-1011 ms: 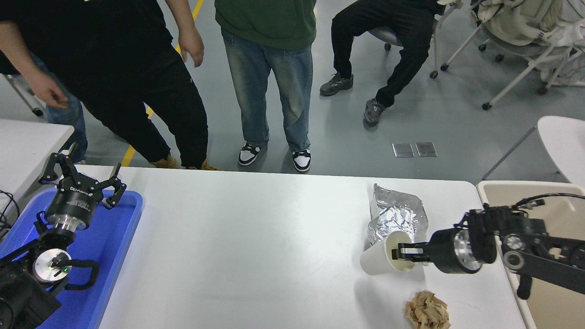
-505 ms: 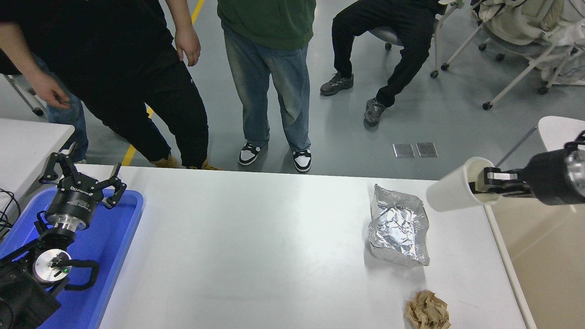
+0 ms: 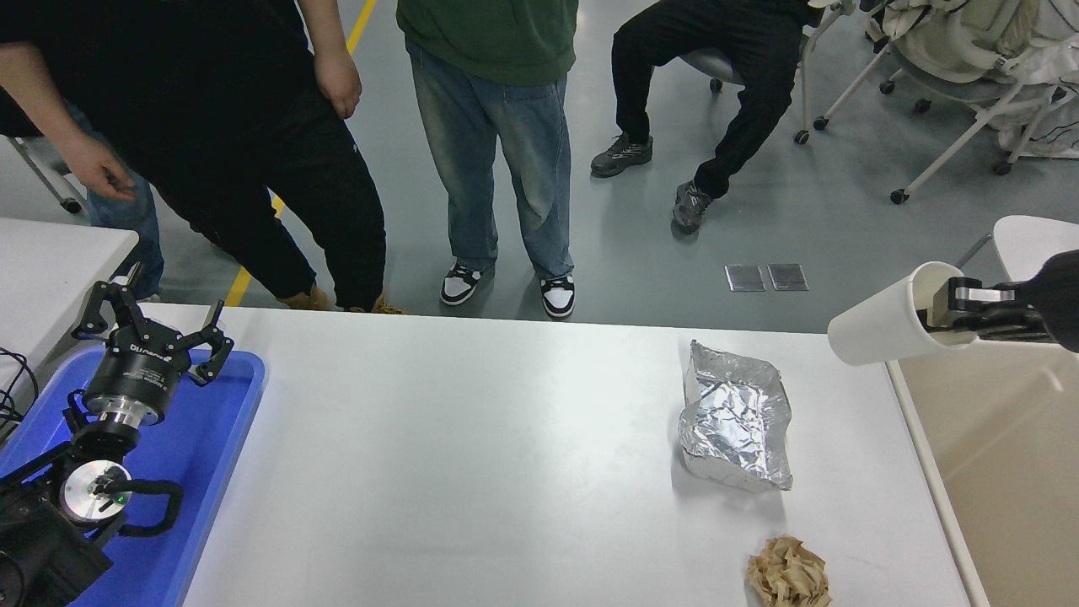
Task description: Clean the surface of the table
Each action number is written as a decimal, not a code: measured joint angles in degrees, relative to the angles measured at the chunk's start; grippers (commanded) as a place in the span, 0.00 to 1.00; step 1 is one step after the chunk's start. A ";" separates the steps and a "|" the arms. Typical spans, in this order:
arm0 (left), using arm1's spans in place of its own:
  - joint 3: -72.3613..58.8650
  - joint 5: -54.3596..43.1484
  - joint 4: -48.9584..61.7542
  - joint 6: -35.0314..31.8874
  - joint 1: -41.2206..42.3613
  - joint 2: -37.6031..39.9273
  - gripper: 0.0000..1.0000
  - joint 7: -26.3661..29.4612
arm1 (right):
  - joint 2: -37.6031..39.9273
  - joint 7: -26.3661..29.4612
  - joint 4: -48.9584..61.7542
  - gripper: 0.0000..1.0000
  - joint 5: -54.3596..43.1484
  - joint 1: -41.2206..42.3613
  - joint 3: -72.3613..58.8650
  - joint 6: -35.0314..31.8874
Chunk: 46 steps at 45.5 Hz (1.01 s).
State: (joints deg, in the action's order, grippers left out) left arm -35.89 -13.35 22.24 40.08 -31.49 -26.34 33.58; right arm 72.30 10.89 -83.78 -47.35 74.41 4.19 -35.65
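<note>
Jaws of the right gripper (image 3: 942, 310) pinch a white cup's (image 3: 881, 326) rim; left gripper (image 3: 152, 329) spread wide, lettering unreadable.

On the wide white rectangular table surface (image 3: 472, 455), a crumpled silver foil tray (image 3: 735, 427) lies toward three o'clock, with a crumpled brown paper ball (image 3: 787, 574) at its five o'clock, near the front edge. A blue plastic tray (image 3: 198, 438) lies at nine o'clock.
</note>
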 measured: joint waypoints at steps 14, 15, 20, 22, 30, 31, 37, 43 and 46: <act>0.00 0.00 -0.01 0.00 0.00 0.04 1.00 0.00 | -3.87 -0.02 12.31 0.00 0.10 -8.43 -0.17 7.88; 0.00 0.01 -0.01 0.00 0.00 0.04 1.00 0.00 | -4.39 -0.01 13.27 0.00 0.10 -8.94 -0.17 8.51; 0.03 0.02 0.00 0.00 0.01 0.03 1.00 0.00 | -7.17 -0.07 18.70 0.00 0.21 -11.94 -0.16 12.40; 0.03 0.03 0.00 0.00 0.02 0.02 1.00 0.00 | -8.33 -0.07 20.72 0.00 0.29 -13.03 -0.15 13.77; 0.03 0.03 0.00 0.00 0.03 0.02 1.00 0.00 | -14.89 -0.24 30.57 0.00 0.46 -18.19 -0.06 20.66; 0.03 0.03 0.00 0.00 0.03 0.02 1.00 0.00 | -15.64 -0.26 31.58 0.00 0.47 -18.72 -0.03 21.31; 0.03 0.03 0.00 0.00 -0.02 0.02 1.00 0.00 | -21.28 -0.40 38.93 0.00 0.53 -22.45 0.17 25.65; 0.03 0.05 0.01 0.00 -0.05 0.02 1.00 0.00 | -27.63 -0.53 47.55 0.00 0.57 -25.91 0.44 29.38; 0.03 0.06 0.01 0.00 -0.06 0.03 1.00 0.00 | -31.26 -0.58 52.13 0.00 0.60 -27.36 0.59 31.08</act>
State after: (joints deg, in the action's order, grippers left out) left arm -35.86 -13.30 22.24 40.08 -31.55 -26.32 33.57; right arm 41.04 10.31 -31.65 -46.75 47.06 4.78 -4.57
